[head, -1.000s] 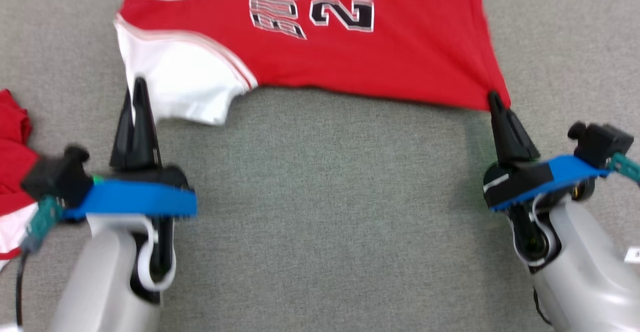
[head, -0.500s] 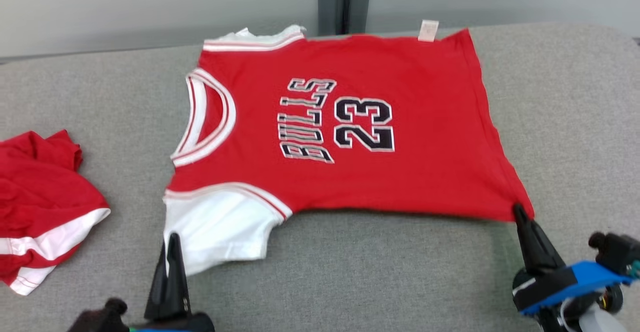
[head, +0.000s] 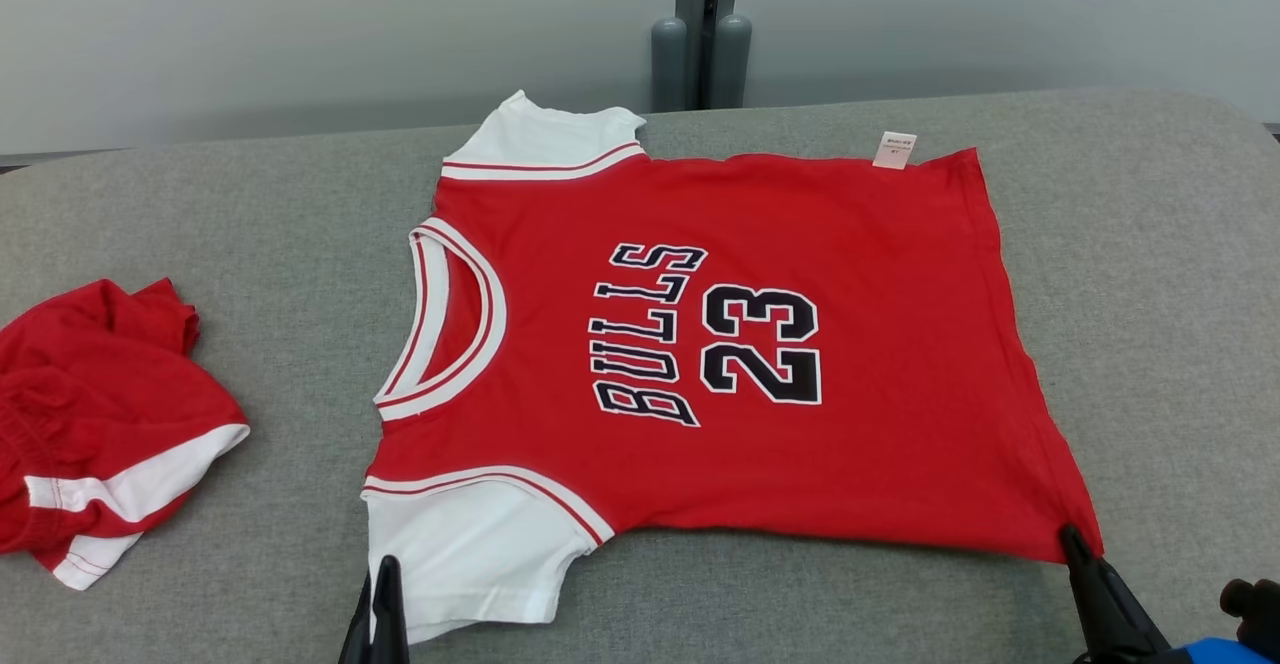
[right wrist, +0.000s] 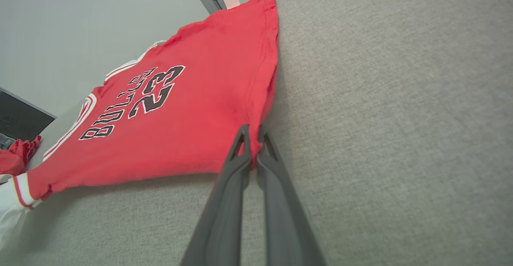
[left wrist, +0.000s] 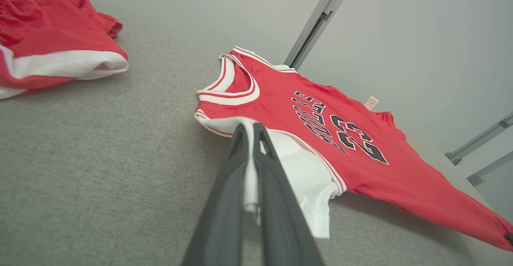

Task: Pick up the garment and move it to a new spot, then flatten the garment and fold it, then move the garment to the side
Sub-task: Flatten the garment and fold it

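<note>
Nearest the robot, the left gripper (left wrist: 250, 129) was pressed together on the edge of the white near sleeve (head: 470, 554), with white cloth showing between its fingers. The right gripper (right wrist: 252, 133) was pinched on the near hem corner (head: 1060, 516) of the red Bulls 23 jersey (head: 700, 344). With 2 points of the near edge held well apart, the cloth between them looked drawn out, probably so the jersey would lie flat for folding. From those tips the jersey spread away across the grey padded tabletop (head: 1150, 294), front up, neckline toward the robot's left and hem toward its right. Its far sleeve (head: 545, 139) and a white tag (head: 894, 149) lay along the far edge. A crumpled red and white garment (head: 100, 444) sat well apart to the left.
</note>
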